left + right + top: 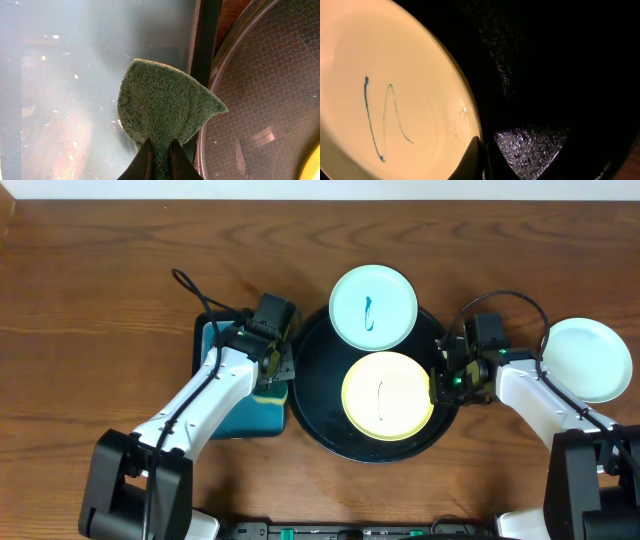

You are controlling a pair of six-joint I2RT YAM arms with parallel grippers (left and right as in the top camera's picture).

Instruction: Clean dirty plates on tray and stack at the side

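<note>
The yellow plate [388, 395], marked with a blue squiggle, lies in the round black tray [318, 392]. Your right claw [441, 383] sits at its right rim; you cannot tell whether it is pinching. One mint plate [373, 305] overlaps the tray's far rim, and a second mint plate [588, 358] rests on the worktop [100, 280] to the right. Your left claw [160, 159] pinches a green scouring pad [162, 100] over the teal tray [60, 100].
</note>
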